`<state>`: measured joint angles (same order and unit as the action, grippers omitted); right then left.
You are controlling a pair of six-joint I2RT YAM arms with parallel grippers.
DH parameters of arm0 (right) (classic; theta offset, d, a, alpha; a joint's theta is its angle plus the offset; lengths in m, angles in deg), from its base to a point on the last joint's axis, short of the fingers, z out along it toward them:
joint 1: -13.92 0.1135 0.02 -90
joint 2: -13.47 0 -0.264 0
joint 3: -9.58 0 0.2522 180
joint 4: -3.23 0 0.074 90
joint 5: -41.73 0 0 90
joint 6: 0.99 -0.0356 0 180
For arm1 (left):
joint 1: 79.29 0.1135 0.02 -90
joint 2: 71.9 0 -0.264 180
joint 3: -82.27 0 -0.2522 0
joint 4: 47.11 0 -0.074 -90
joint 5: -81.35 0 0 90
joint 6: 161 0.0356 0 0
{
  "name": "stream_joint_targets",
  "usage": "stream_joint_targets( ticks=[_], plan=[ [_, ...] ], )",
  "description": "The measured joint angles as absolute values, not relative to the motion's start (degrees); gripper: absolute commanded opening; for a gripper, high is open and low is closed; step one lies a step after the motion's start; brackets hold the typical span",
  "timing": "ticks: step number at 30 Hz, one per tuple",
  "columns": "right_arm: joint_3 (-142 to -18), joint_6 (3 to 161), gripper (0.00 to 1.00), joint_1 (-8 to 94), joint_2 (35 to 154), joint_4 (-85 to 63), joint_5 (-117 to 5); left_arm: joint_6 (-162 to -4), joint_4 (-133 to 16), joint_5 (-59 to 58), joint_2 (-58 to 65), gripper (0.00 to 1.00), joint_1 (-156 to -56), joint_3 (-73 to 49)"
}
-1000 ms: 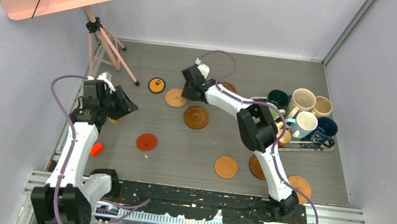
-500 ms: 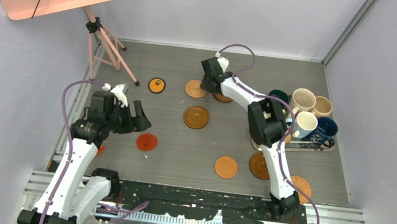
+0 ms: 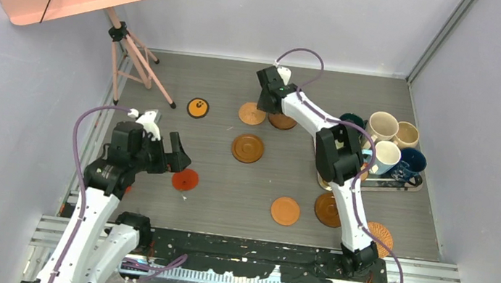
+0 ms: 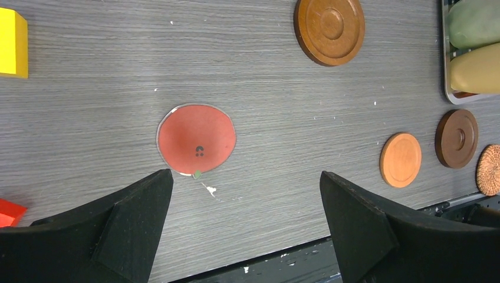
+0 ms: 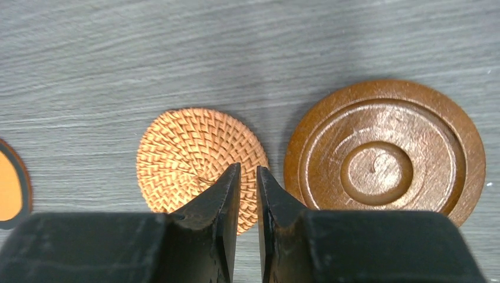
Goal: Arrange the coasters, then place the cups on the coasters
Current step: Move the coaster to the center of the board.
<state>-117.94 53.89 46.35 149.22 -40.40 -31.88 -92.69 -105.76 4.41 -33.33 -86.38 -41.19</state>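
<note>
Under the right tool [image 5: 247, 171] lies a round, orange wicker coaster [image 5: 188, 153].

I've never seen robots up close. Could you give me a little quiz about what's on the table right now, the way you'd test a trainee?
1. True or false: the left end effector is shut on the red coaster.
2. What lies right beside the woven coaster under the right end effector? A) a dark brown wooden coaster B) a yellow block C) a mug
3. Where do the mugs stand?

Key:
1. False: its jaws stand wide open and the coaster lies free.
2. A.
3. Together on the tray, at the right.
</note>
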Motion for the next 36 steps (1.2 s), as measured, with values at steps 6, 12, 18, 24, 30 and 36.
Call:
stream_joint_targets(
  ticks=[6,12,18,24,30,36],
  plan=[
    [-118.70,54.61,0.24,45.93,149.15,-36.36,-37.02,-92.58,-105.78,4.11,-34.47,0.99,-86.73,-41.40],
    [-116.03,51.16,0.24,46.46,148.34,-26.00,-45.13,-92.58,-105.80,3.28,-36.26,0.99,-86.80,-41.60],
    [-118.74,45.24,0.24,49.82,150.16,-15.29,-51.23,-92.63,-105.91,1.81,-39.39,0.99,-86.80,-41.91],
    [-131.27,41.43,0.25,54.91,159.12,-6.74,-54.51,-92.85,-105.93,0.81,-39.85,0.99,-86.80,-41.95],
    [-132.56,37.06,0.25,58.41,164.71,-1.98,-54.62,-92.87,-106.02,-0.39,-39.78,0.99,-87.78,-41.99],
    [-135.88,33.35,0.24,59.57,170.55,-2.04,-52.95,-92.85,-106.57,-2.21,-39.78,0.99,-89.48,-41.99]
  ],
)
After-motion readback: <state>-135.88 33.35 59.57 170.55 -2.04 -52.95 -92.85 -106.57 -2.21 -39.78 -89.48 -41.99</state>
